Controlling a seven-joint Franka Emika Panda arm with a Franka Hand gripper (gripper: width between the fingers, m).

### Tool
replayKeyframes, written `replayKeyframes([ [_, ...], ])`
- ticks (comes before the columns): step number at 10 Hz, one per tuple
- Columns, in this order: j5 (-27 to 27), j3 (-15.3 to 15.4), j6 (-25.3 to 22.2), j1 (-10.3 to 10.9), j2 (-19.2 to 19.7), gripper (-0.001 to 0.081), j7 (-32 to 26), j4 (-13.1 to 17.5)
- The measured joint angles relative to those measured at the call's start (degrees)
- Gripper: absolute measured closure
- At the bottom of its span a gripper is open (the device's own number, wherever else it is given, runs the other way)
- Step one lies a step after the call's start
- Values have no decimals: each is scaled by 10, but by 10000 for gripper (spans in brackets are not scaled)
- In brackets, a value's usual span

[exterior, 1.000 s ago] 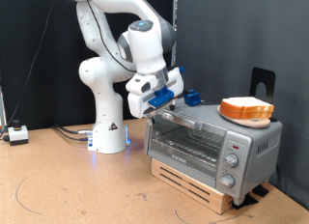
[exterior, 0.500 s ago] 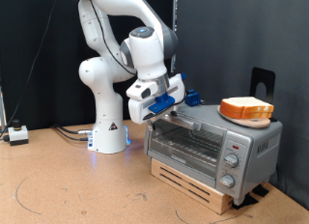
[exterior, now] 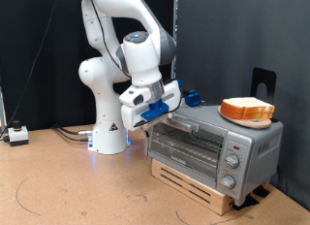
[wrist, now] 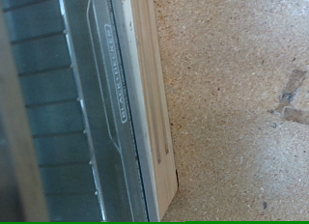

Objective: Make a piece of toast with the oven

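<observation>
The silver oven [exterior: 208, 147] stands on a wooden base at the exterior view's right. Its glass door [exterior: 189, 145] faces the bottom left. One slice of toast [exterior: 248, 108] lies on a round tan plate [exterior: 232, 116] on top of the oven; a second slice does not show apart from it. My gripper [exterior: 158, 111] hangs at the top left corner of the oven door, by the bar handle. Its fingers are hidden behind the blue hand parts. The wrist view shows the glass door [wrist: 58, 108] but no fingers.
The wooden base [exterior: 194, 183] also shows in the wrist view [wrist: 154, 108] beside the speckled table [wrist: 241, 89]. The robot's white base [exterior: 108, 138] stands left of the oven. A small white box [exterior: 17, 136] sits at the far left. A black stand [exterior: 263, 84] rises behind the oven.
My gripper has moved a little to the exterior view's left and down along the oven's front top corner. The toast and plate have not moved.
</observation>
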Motion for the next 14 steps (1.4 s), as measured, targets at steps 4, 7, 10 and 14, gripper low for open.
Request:
replayKeyframes([
  [4, 1, -15, 0, 0, 13, -3, -15, 17],
  [7, -2, -19, 0, -2, 23, -3, -16, 24],
  [10, -7, -25, 0, -7, 30, -3, -20, 26],
  [14, -7, -35, 0, -12, 40, -3, -36, 33],
])
